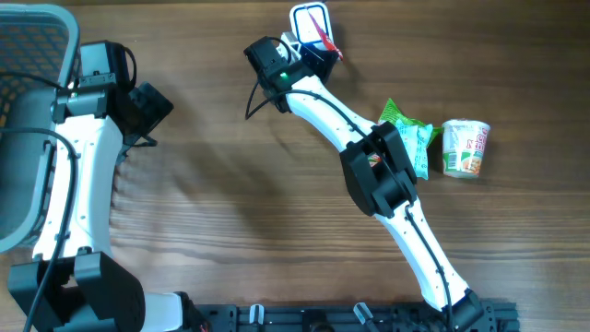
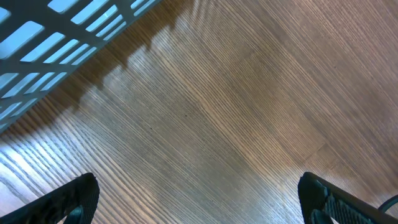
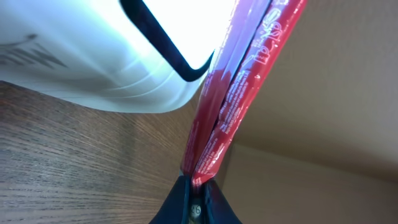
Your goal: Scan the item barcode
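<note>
Pinched tight in the right claw [image 3: 198,185], lower middle of the wrist view, a red packet [image 3: 233,93] sits beside the white scanner [image 3: 93,56]; best rotate it slowly, flat side facing squarely. The left claw [image 1: 150,106] gapes empty.

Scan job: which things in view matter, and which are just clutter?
In the job:
- red packet, pinched in the shut right pincer
- white scanner, right beside the packet

Lying about:
- green packet
- noodle cup
- basket
- left pincer, open and empty
</note>
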You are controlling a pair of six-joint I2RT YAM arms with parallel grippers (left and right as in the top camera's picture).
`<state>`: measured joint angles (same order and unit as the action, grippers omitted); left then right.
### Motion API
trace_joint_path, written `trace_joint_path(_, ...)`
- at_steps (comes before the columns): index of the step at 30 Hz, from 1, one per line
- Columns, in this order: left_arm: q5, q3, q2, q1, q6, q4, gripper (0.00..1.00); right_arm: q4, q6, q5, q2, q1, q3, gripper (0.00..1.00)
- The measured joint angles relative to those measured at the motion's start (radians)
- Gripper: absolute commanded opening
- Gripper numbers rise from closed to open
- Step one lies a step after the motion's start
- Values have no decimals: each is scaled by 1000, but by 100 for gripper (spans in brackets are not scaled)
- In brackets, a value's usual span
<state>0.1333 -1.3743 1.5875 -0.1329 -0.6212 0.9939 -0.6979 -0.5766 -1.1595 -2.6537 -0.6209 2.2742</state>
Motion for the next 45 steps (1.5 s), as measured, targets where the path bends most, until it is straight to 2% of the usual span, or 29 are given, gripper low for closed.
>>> trace_joint_path(5, 0, 0, 0, 0, 0, 0, 100, -15, 4, 8, 0, 3, 0, 4)
trace_joint_path(8, 0, 0, 0, 0, 0, 0, 100, -187, 85, 97, 68, 8, -19, 4)
trace_joint_path(11, 0, 0, 0, 0, 0, 0, 100, -559, 267, 492, 348, 25, -26, 4)
trace_joint_path(15, 0, 0, 0, 0, 0, 0, 100, -858, 352, 996, 563, 154, 2, 5)
trace_joint_path(17, 0, 0, 0, 0, 0, 0, 100, -899, 374, 1167, 562, 242, -51, 4)
trace_joint_path(20, 0, 0, 0, 0, 0, 0, 100, -819, 462, 1257, 536, 307, -278, 6)
trace_joint_path(22, 0, 0, 0, 0, 0, 0, 100, -728, 523, 1252, 524, 325, -443, 33)
trace_joint_path(23, 0, 0, 0, 0, 0, 0, 100, -676, 541, 1248, 521, 331, -500, 66)
trace_joint_path(24, 0, 0, 0, 0, 0, 1, 100, -622, 556, 1245, 518, 333, -542, 79)
trace_joint_path(30, 0, 0, 0, 0, 0, 0, 100, -637, 580, 1245, 574, 336, -483, 82)
trace_joint_path(31, 0, 0, 0, 0, 0, 0, 100, -640, 580, 1254, 696, 342, -463, 99)
trace_joint_path(37, 0, 0, 0, 0, 0, 0, 100, -645, 580, 1317, 1167, 375, -428, 100)
trace_joint_path(45, 0, 0, 0, 0, 0, 0, 100, -647, 576, 1316, 1199, 375, -428, 100)
